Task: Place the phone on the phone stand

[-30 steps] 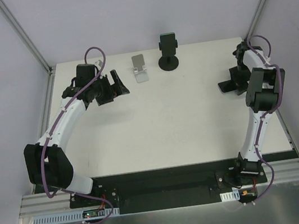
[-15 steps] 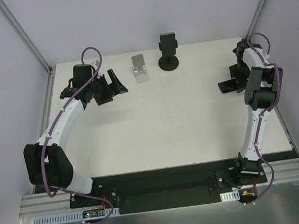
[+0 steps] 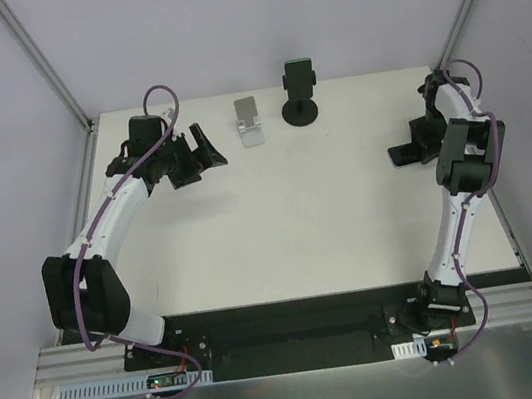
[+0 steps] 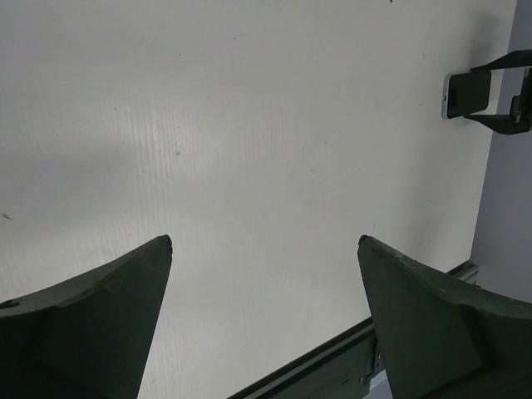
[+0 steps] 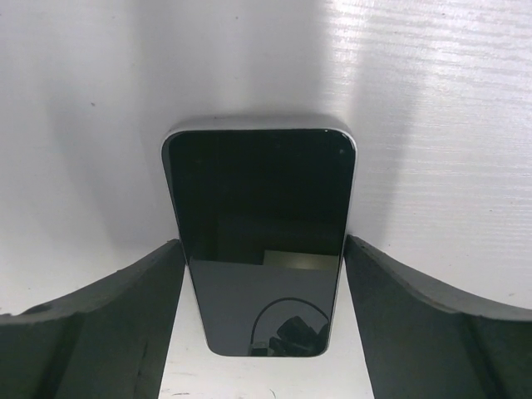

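Observation:
The phone (image 5: pixel 258 208) lies flat on the white table at the right side, screen up; it also shows in the top view (image 3: pixel 402 154) and far off in the left wrist view (image 4: pixel 465 93). My right gripper (image 5: pixel 259 239) straddles it, fingertips (image 5: pixel 170 249) pressed against its two long edges, and sits at the phone's right end in the top view (image 3: pixel 421 142). The phone stand (image 3: pixel 299 93), black with a disc base and a clamp cradle, stands at the back middle. My left gripper (image 4: pixel 264 241) is open and empty over the back left of the table (image 3: pixel 209 148).
A small silver folding stand (image 3: pixel 251 121) stands just left of the black phone stand. The table's right edge runs close beside the right arm (image 3: pixel 464 168). Grey walls and frame posts surround the table.
My left gripper has barely moved. My right wrist has shifted slightly over the phone. The phone has not moved.

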Robot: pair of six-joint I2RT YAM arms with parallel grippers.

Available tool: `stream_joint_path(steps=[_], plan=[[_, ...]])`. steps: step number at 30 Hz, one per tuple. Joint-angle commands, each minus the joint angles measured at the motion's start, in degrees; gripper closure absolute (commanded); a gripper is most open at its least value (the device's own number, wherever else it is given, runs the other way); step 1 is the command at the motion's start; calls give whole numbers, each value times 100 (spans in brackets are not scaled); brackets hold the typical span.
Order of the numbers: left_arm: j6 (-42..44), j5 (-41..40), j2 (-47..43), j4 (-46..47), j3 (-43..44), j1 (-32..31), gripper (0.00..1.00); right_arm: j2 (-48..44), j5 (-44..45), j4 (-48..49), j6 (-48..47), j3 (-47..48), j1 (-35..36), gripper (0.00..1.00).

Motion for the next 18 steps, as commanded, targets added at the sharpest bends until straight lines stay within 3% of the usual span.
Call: stream_joint_path(steps=[1,7,8,13,18], plan=[[-74,170,-70,163,-62,78,8,179,-439,-333,73,224,-12,23],[-83,178,-79,172,-71,87,8,109,-509,-308,47,120,-12,45],[-83,178,-79,172,-79,87,8,65,-527,-246,21,76,-12,59],[-92,187,-79,190,-88,96,8,-172,-746,394,-76,-346,-3,96],[-92,214,-114,207,-97,105,8,-708,-538,1265,-190,-1207,224,99]])
